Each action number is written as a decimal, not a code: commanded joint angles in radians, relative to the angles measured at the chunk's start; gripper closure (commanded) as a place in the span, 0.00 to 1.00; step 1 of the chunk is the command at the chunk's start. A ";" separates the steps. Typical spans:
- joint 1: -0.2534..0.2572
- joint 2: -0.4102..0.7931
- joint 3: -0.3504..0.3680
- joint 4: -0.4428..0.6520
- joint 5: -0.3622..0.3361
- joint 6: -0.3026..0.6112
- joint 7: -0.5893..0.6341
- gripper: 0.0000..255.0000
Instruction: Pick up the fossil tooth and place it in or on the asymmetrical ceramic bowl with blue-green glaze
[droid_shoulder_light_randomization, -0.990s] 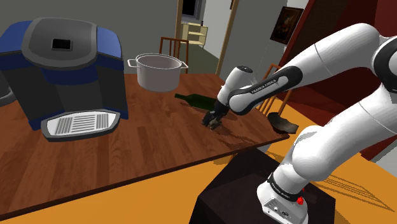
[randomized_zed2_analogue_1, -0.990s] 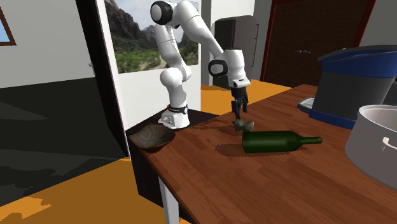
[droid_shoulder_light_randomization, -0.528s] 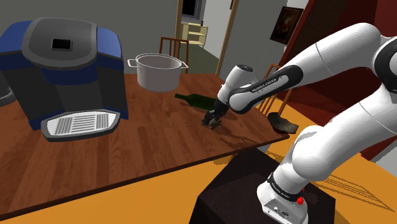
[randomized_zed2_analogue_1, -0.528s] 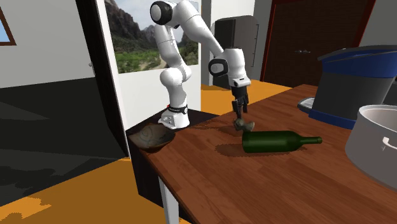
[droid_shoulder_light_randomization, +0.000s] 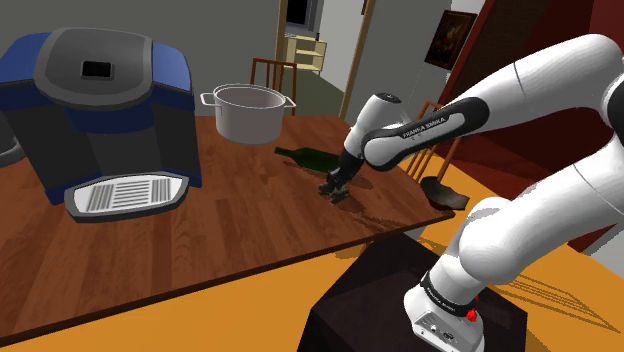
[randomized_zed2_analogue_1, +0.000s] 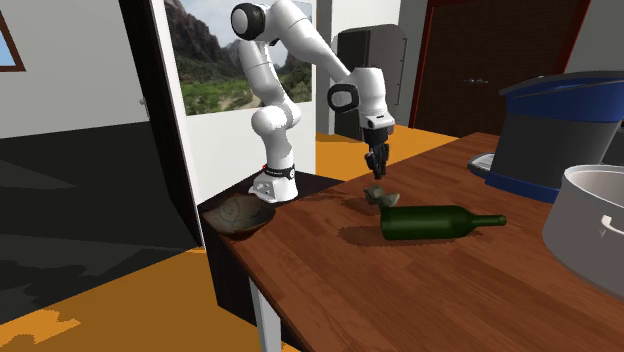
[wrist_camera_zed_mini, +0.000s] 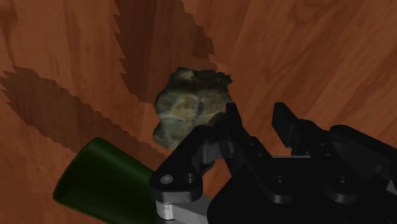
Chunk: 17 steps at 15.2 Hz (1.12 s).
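The shoulder view looks from beside and behind the stand (droid_shoulder_light_randomization: 380, 292), down across the wooden table (droid_shoulder_light_randomization: 230, 230) toward the coffee machine (droid_shoulder_light_randomization: 100, 100) and pot (droid_shoulder_light_randomization: 247, 112). The second exterior view faces back from the pot's end, low and near the tabletop, toward the arm (randomized_zed2_analogue_1: 265, 90). The wrist view looks closely down at the table. All 3 views share the green bottle (randomized_zed2_analogue_1: 435, 221) and fossil tooth (wrist_camera_zed_mini: 191, 108).
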<state>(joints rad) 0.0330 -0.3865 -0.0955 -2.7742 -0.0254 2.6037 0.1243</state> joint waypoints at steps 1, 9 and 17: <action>0.024 0.003 -0.068 0.012 0.019 -0.041 -0.150 0.00; 0.112 0.154 -0.328 0.152 0.072 -0.223 -0.793 0.00; 0.129 0.211 -0.335 0.131 0.111 -0.150 -0.821 0.00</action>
<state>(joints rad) 0.1621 -0.1760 -0.4302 -2.6420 0.0849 2.4521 -0.6962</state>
